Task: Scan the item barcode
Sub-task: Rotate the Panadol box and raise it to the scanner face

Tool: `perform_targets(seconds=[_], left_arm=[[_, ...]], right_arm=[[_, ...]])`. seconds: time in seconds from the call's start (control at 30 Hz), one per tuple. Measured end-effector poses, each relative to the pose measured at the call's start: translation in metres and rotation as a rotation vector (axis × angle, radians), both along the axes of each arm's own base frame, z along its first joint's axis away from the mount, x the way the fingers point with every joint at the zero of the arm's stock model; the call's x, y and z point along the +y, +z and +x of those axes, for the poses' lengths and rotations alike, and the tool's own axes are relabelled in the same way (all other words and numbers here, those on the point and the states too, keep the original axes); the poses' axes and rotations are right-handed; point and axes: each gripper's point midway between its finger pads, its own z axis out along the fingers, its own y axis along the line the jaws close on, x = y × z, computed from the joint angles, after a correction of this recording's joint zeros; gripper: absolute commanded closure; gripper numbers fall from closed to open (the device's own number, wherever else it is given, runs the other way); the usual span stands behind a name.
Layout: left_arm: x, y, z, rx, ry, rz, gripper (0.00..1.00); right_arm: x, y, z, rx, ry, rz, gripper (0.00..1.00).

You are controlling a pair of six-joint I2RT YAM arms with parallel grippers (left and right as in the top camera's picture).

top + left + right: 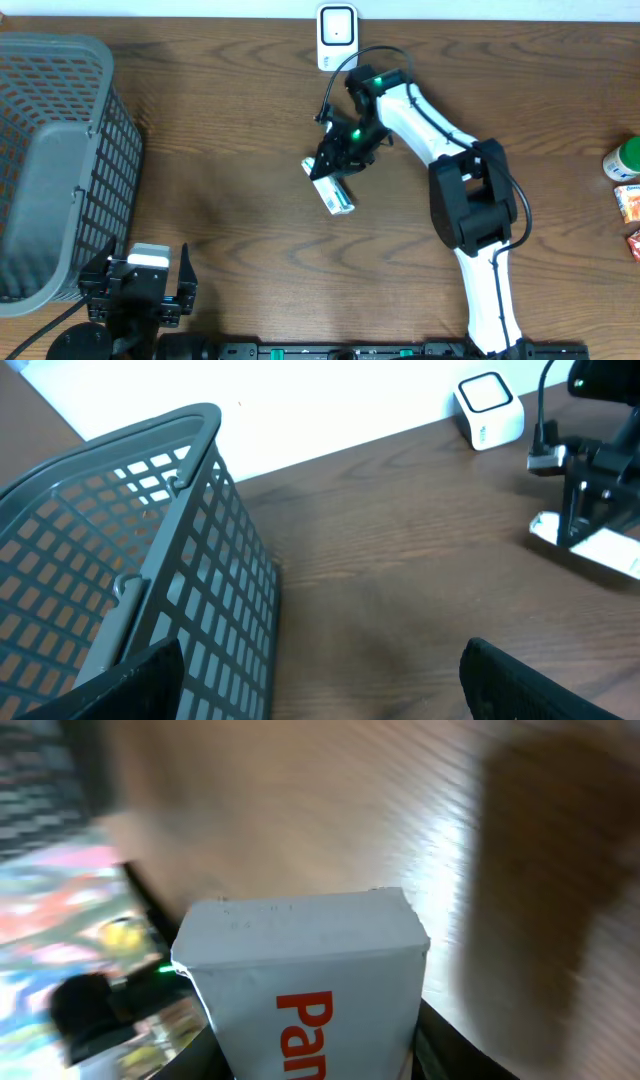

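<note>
Spreading under everything, the dark brown wooden worktop (230, 230) carries the small white boxy barcode scanner (337, 35) at its far edge, the landmark here. Far to the left of the scanner sits the grey plastic lattice basket (120, 170).

The white-and-black right arm (440, 140) reaches from the near edge, folds at its elbow to the right of the scanner, then angles back leftward, so the right gripper (335, 165) hangs just in front of the scanner. Its jaws are partly closed, clamped on the box's two sides. The left gripper (147, 262) rests far from the scanner, beside the basket, jaws spread wide and holding nothing.

The small white cardboard box with red lettering (310, 970) lies in that grip, near the scanner but not touching it; whether it rests on the worktop I cannot tell. It looks light, with thin walls that would dent under a hard squeeze and a smooth, slightly slippery print. Holding the narrow sides, as now, probably leaves the broad faces free for the scanner.
</note>
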Motion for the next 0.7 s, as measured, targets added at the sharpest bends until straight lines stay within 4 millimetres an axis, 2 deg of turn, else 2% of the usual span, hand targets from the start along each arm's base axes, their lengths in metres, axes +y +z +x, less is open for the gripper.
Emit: perform_targets(seconds=[0.17, 0.3, 0.7], left_arm=[[0.000, 0.000, 0.000, 0.000, 0.000, 0.000, 0.14], [0.000, 0.000, 0.000, 0.000, 0.000, 0.000, 0.14], [0.000, 0.000, 0.000, 0.000, 0.000, 0.000, 0.14]], right_arm=[[0.017, 0.024, 0.012, -0.020, -0.015, 0.201, 0.64], [0.027, 0.040, 0.015, -0.022, -0.011, 0.313, 0.64], [0.031, 0.050, 0.012, 0.007, -0.015, 0.372, 0.61]])
